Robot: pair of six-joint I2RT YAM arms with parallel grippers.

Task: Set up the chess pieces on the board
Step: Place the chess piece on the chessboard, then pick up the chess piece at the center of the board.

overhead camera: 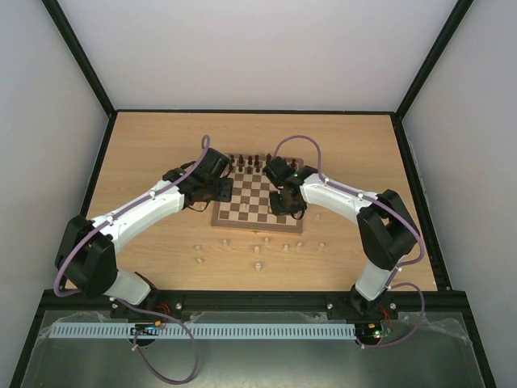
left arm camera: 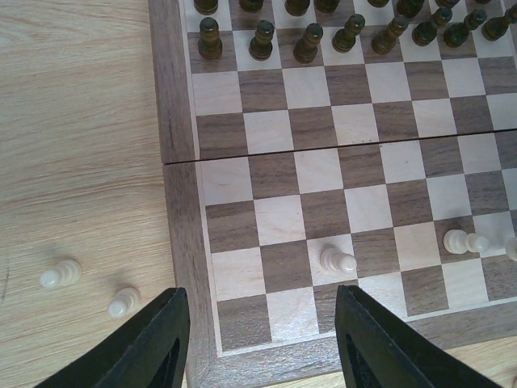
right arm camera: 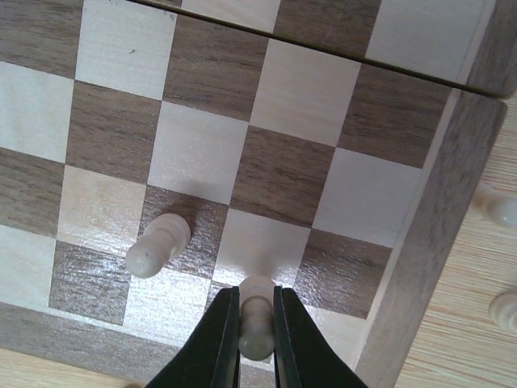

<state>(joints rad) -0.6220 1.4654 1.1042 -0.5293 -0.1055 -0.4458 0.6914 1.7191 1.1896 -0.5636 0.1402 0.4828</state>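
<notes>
The board [overhead camera: 257, 204] lies mid-table. My right gripper [right arm camera: 257, 311] is shut on a pale pawn [right arm camera: 257, 327], held just over a cream square near the board's near right corner [right arm camera: 404, 267]; I cannot tell whether its base touches. Another pale pawn [right arm camera: 157, 245] stands one square to its left. My left gripper [left arm camera: 260, 295] hangs open and empty over the board's near left corner [left arm camera: 174, 121]. One pale pawn stands on the second row there. Several loose pale pieces [overhead camera: 258, 249] lie on the table in front of the board.
Dark brown pieces [left arm camera: 307, 42] fill the far rows of the board [overhead camera: 246, 159]. Two pale pieces [left arm camera: 60, 276] [left arm camera: 123, 303] stand on the tabletop left of the board. Two more [right arm camera: 494, 206] [right arm camera: 506, 309] sit off its right edge.
</notes>
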